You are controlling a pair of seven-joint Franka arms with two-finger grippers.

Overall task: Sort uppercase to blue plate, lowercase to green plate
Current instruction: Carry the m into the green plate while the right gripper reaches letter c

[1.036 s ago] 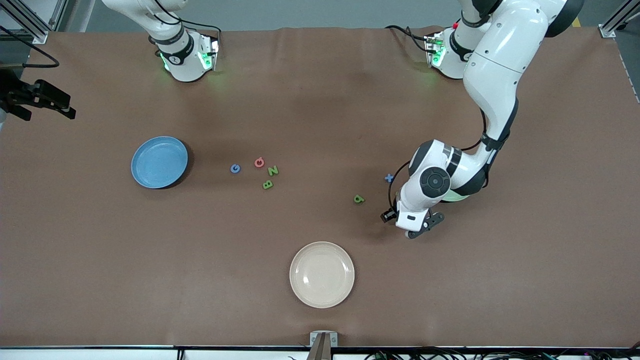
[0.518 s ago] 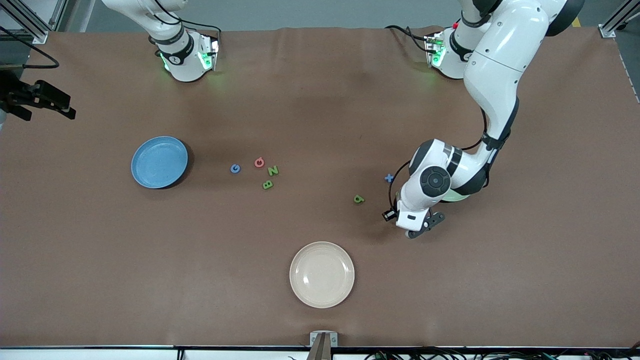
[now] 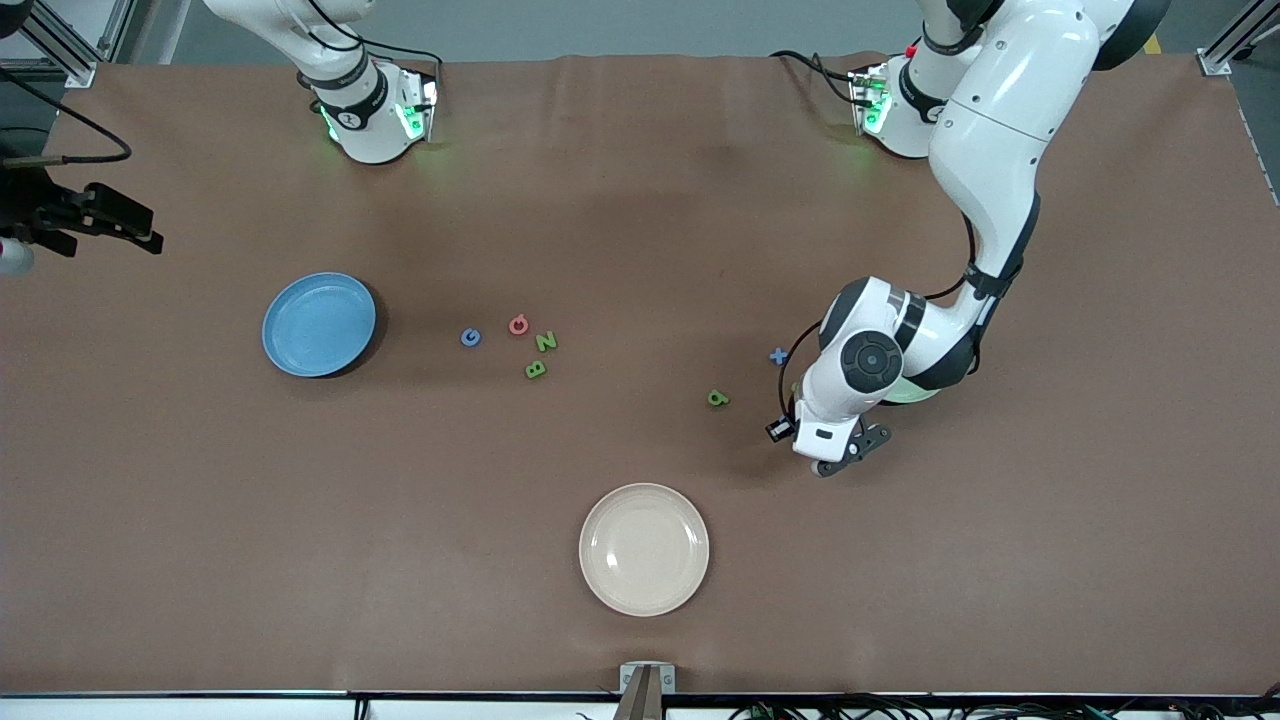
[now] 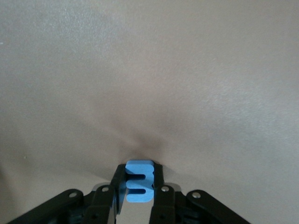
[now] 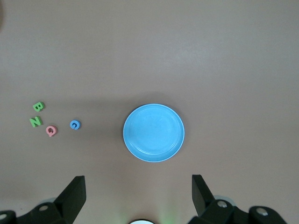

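My left gripper (image 4: 139,175) is shut on the blue E-like m (image 4: 139,187), low at the table; in the front view the left gripper (image 3: 838,458) hides that letter. The green plate (image 3: 912,394) peeks out from under the left arm. The blue x (image 3: 778,355) and a green a-like letter (image 3: 718,398) lie beside that arm. G (image 3: 470,337), Q (image 3: 518,325), N (image 3: 545,341) and B (image 3: 535,369) cluster mid-table, beside the blue plate (image 3: 318,324). My right gripper (image 5: 138,186) hangs open and empty, high over the table's right-arm end (image 3: 130,228).
A cream-white plate (image 3: 644,549) sits near the front edge, nearer the camera than the letters. The two arm bases (image 3: 375,115) stand along the back edge. The right wrist view shows the blue plate (image 5: 153,132) and the uppercase cluster (image 5: 39,107).
The left gripper's fingers have closed onto the blue m; the arm itself has hardly moved. The right gripper has drifted slightly at the table's end.
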